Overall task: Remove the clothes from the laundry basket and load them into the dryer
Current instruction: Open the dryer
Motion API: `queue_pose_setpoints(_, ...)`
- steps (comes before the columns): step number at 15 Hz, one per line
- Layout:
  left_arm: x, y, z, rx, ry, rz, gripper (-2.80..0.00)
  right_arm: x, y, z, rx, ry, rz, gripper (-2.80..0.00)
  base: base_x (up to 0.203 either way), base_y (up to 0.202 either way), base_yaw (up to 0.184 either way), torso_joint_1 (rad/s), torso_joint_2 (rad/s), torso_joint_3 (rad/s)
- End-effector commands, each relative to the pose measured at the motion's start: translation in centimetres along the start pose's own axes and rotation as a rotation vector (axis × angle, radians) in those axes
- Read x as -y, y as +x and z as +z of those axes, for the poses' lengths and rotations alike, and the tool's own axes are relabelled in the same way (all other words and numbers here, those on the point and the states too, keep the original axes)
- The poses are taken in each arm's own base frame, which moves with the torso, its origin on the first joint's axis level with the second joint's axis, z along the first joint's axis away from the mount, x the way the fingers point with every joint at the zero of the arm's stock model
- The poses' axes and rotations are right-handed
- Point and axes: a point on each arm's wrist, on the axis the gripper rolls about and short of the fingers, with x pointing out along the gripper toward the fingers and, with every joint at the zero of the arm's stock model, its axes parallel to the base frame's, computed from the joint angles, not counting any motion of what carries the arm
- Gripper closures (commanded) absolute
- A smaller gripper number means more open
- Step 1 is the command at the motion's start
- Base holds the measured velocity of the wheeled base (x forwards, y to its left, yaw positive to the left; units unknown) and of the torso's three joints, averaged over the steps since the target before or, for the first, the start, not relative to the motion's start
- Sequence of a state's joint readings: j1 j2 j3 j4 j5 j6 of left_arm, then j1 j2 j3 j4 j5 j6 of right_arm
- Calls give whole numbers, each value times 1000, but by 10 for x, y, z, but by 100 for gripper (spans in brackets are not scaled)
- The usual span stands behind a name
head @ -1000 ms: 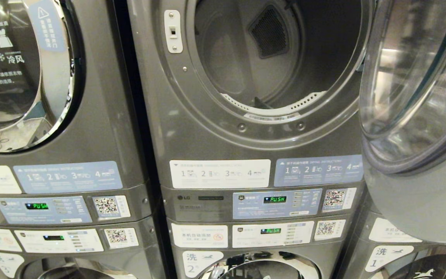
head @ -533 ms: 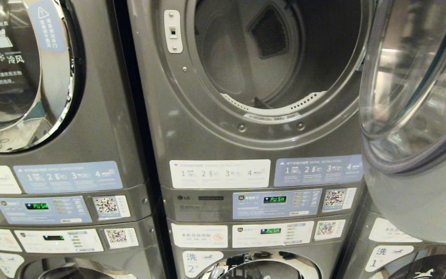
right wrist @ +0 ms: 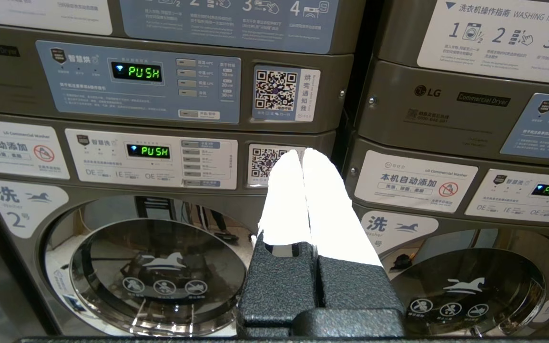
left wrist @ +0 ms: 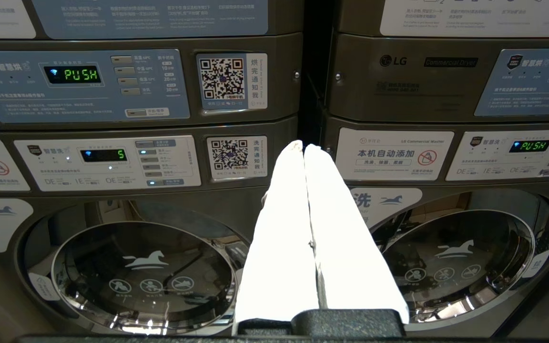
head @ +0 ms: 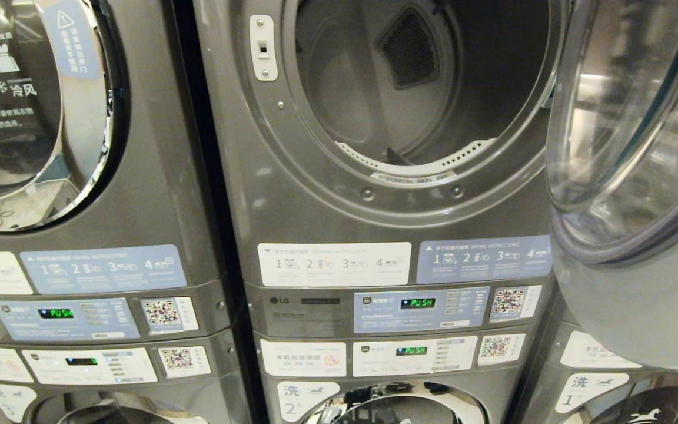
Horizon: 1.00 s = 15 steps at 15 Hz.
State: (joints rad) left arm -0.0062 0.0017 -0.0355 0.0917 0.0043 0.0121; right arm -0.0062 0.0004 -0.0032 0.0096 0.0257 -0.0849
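The dryer (head: 292,194) fills the middle of the head view, a dark grey LG machine above the washer labelled 2. Its round door (head: 633,147) is swung wide open to the right, and the drum (head: 421,88) shows no clothes inside. The laundry basket and the clothes are out of view. Neither arm appears in the head view. My left gripper (left wrist: 303,146) is shut with nothing in it, level with the control panels between two stacks. My right gripper (right wrist: 301,152) is shut and empty too, facing the gap beside this dryer's panel (right wrist: 136,81).
A same-looking dryer (head: 33,118) with its door closed stands to the left. Washers with horse emblems sit below: number 2 (head: 398,406) under the open dryer, number 3 (left wrist: 141,271) to its left, number 1 (head: 598,377) to its right. The open door juts out at right.
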Motion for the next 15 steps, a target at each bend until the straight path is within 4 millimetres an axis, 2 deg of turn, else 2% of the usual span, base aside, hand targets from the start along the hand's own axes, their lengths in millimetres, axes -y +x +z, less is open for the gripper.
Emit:
queue_pose_setpoints(1,0,0,0,0,0,0,0,0,0,0,1,3,0,0,0,0,0,0,0,0)
queue_pose_setpoints(7,0,0,0,0,-1,2,0,1,0,1,12,89,-32,0,0,0,0,1,0,11)
queue_pose_setpoints(15,0,0,0,0,0,2,0,1,0,0,10,88,-34,0,0,0,0,2,1,183)
